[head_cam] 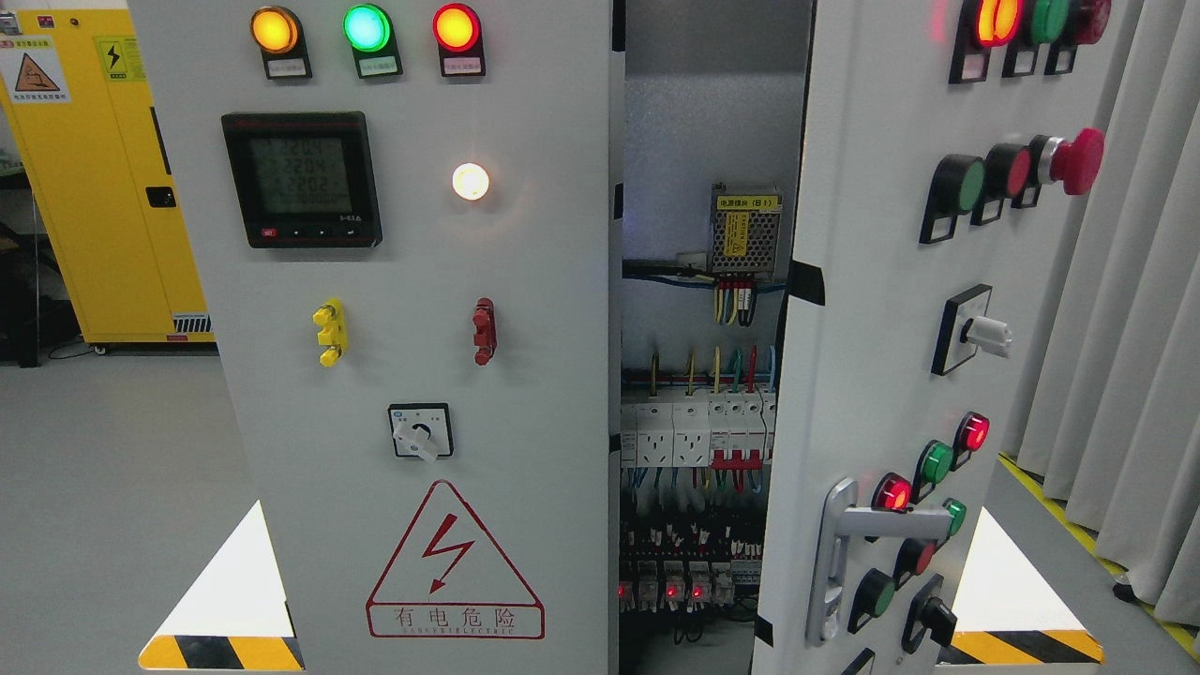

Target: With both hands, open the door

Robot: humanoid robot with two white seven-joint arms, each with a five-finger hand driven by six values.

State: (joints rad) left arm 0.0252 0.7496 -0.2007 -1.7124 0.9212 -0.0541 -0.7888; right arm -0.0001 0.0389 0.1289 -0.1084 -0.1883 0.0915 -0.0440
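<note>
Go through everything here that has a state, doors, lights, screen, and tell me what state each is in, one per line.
Left door: closed.
Right door: swung open.
Inside of the cabinet: exposed, wiring visible.
Amber, green and red lamps: all lit.
White lamp: lit.
Meter screen: on, showing digits.
Door handle: its lever points sideways.
Robot hands: not in view.

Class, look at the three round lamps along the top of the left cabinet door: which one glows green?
The middle lamp glows green; the left lamp is amber and the right lamp is red.
</note>
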